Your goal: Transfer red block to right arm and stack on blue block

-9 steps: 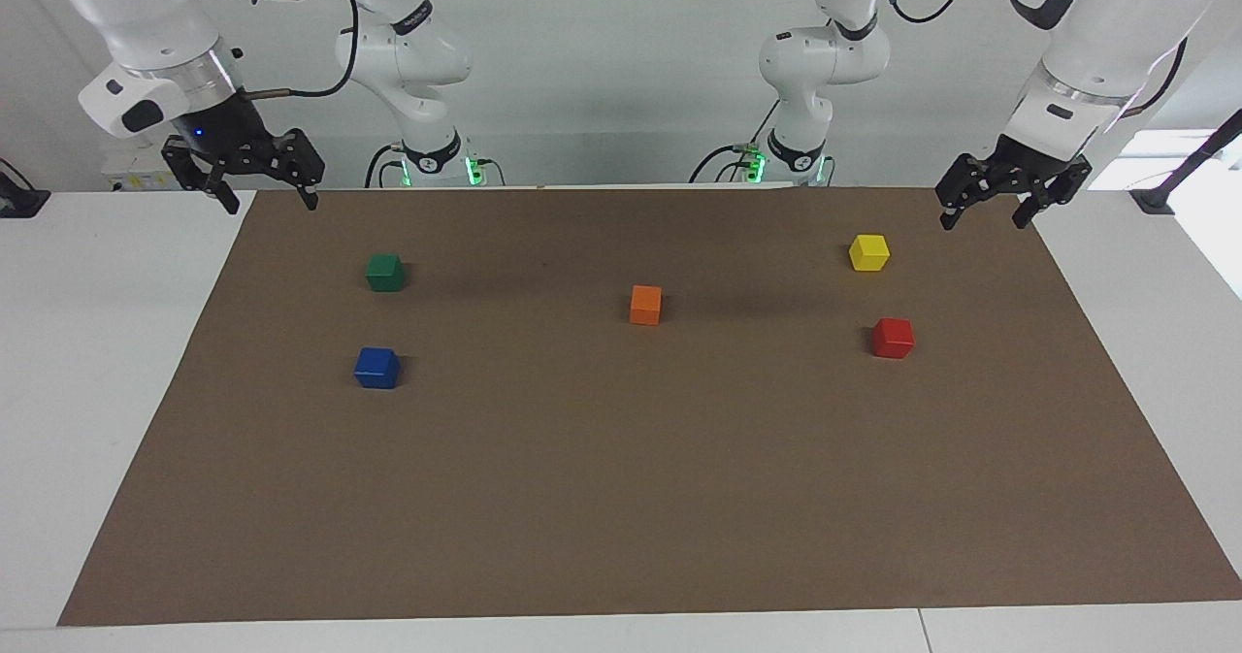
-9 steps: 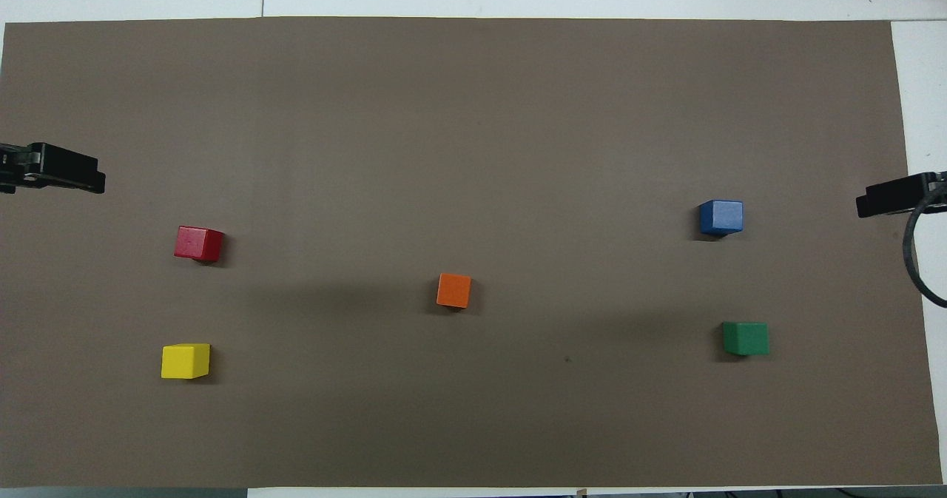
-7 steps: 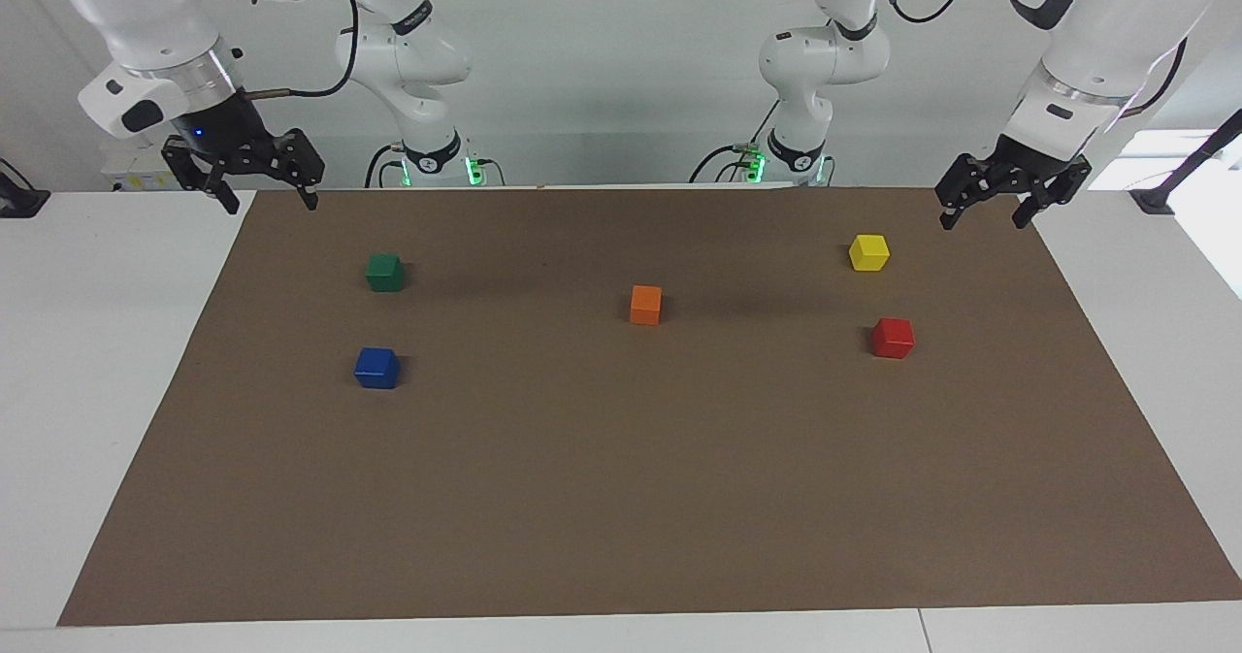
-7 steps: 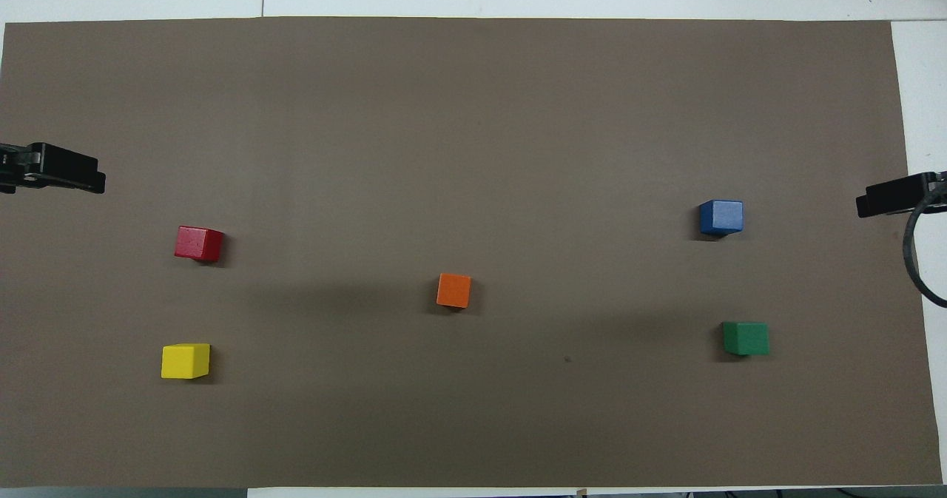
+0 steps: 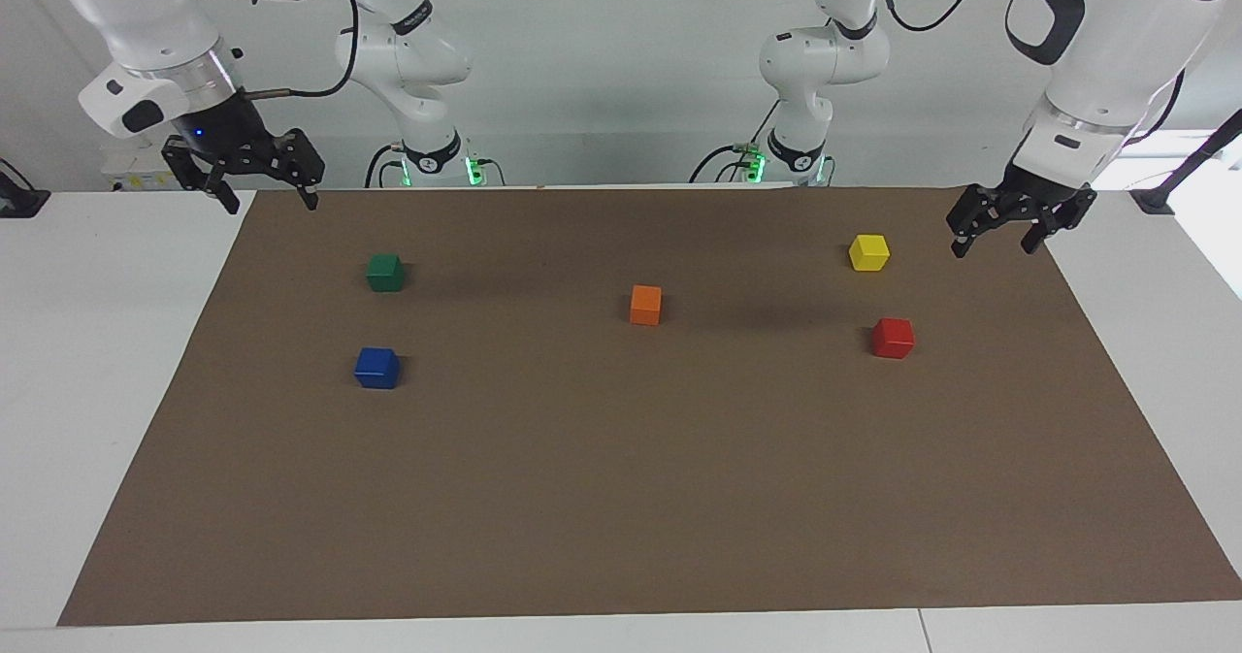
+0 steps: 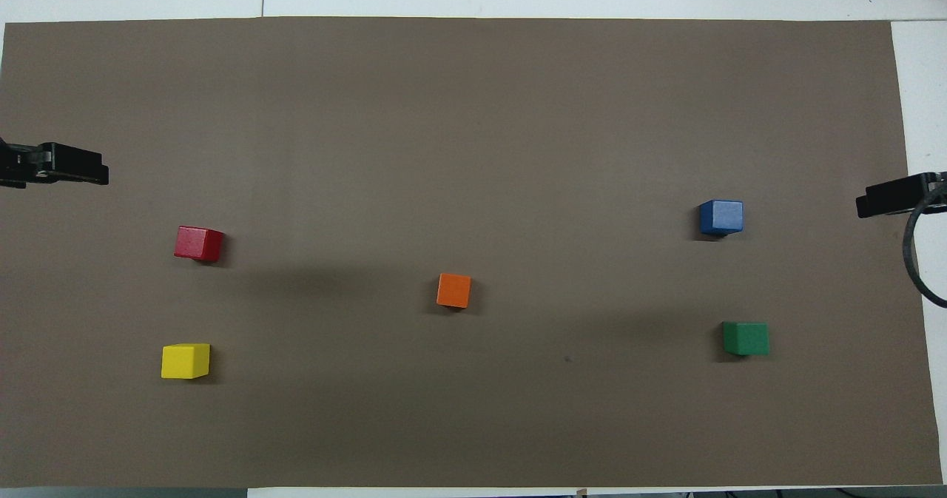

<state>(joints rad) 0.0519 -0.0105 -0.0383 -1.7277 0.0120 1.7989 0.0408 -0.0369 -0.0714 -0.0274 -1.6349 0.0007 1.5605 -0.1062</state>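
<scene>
Blocks lie scattered on the brown mat (image 5: 621, 498), none stacked, so the task looks barely begun. Taking the orange block (image 5: 645, 304) as the centre of a clock in the facing view, the red block (image 5: 893, 338) sits at about 3 o'clock toward the left arm's end, with the yellow block (image 5: 868, 252) at 2 o'clock. The blue block (image 5: 376, 368) sits at about 8 o'clock toward the right arm's end, the green block (image 5: 385, 272) at 10 o'clock.

Left gripper (image 5: 997, 238) hangs over the mat's edge at 2 o'clock from the red block, jaws spread and empty. Right gripper (image 5: 264, 197) waits over the mat's corner at 10 o'clock from the green block, also spread wide and holding nothing.

Risks from here, as I judge them:
- the left gripper's path down passes close by the yellow block, and a finger could knock it or settle on the wrong cube
- a pinch that covers the whole red block would leave the right gripper no free faces at the handover, so it could drop
- placing it off-centre on the blue block could tip it off or shove the blue block toward the green one
</scene>
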